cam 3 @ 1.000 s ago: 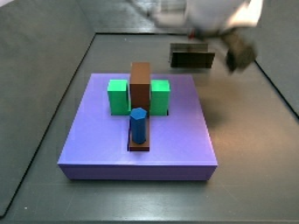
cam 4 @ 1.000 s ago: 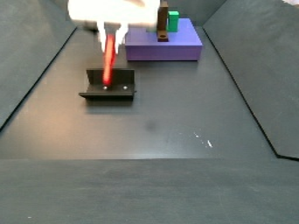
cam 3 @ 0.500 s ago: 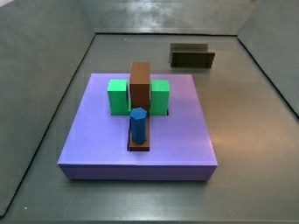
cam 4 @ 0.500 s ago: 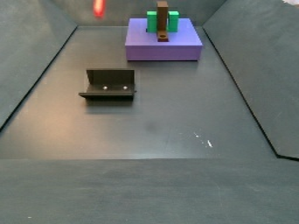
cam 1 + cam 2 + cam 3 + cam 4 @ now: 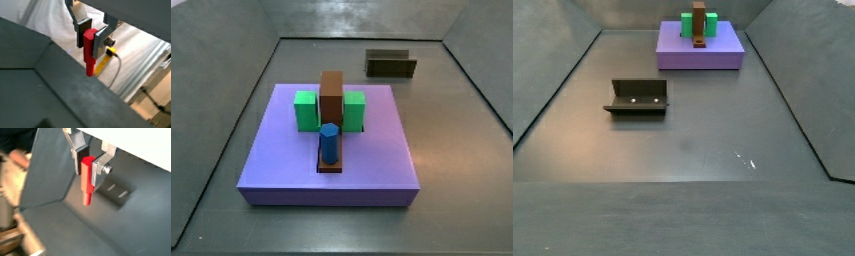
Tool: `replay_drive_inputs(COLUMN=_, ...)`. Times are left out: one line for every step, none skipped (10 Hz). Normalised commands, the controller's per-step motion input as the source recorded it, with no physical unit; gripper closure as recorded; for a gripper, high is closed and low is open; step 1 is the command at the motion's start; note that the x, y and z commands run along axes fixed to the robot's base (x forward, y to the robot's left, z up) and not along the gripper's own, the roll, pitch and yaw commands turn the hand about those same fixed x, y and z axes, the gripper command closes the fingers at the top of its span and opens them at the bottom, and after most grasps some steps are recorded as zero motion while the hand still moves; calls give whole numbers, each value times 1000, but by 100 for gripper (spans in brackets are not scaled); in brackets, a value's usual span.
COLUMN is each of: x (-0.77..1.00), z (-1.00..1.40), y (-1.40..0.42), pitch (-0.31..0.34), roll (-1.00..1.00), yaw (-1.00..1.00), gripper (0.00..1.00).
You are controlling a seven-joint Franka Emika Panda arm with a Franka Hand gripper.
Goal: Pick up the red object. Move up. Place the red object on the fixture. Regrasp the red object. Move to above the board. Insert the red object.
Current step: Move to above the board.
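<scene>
In both wrist views the gripper (image 5: 93,29) has its two silver fingers (image 5: 82,26) closed narrowly on the upper end of the red object (image 5: 89,52), a slim red peg that hangs straight down from between the dark pads, only its lower tip clear below them. The same grasp appears in a wrist view, where the gripper (image 5: 92,159) clamps the red object (image 5: 87,182) above the dark grey floor and walls of the enclosure. Neither the gripper nor the peg shows in the side views. In a side view the board (image 5: 291,170) fills the middle of the frame, a flat purple slab carrying two green blocks (image 5: 306,111) on either side of a tall brown block (image 5: 333,97), with a blue cylinder (image 5: 329,143) standing upright just in front of the brown block. The fixture (image 5: 392,64) sits in the upper right of that frame, well apart from the board. In a side view the fixture (image 5: 639,97) lies at left centre on the floor, with nothing in it, and the board (image 5: 702,52) rests at the top centre.
</scene>
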Motion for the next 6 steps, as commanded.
replay_drive_inputs(x=-919, z=289, y=-1400, pitch=147, roll=-1000, yaw=-11, gripper=100)
replay_drive_inputs(x=-930, z=263, y=-1400, pitch=149, roll=-1000, yaw=-3, gripper=100)
replay_drive_inputs(x=-911, z=268, y=-1400, pitch=148, roll=-1000, yaw=5, gripper=100)
replay_drive_inputs(x=-639, z=179, y=-932, pitch=144, roll=-1000, yaw=23, gripper=100)
replay_drive_inputs(x=-368, z=92, y=-525, pitch=139, roll=-1000, yaw=32, gripper=100)
replay_drive_inputs(x=-215, z=46, y=-287, pitch=130, roll=-1000, yaw=38, gripper=100)
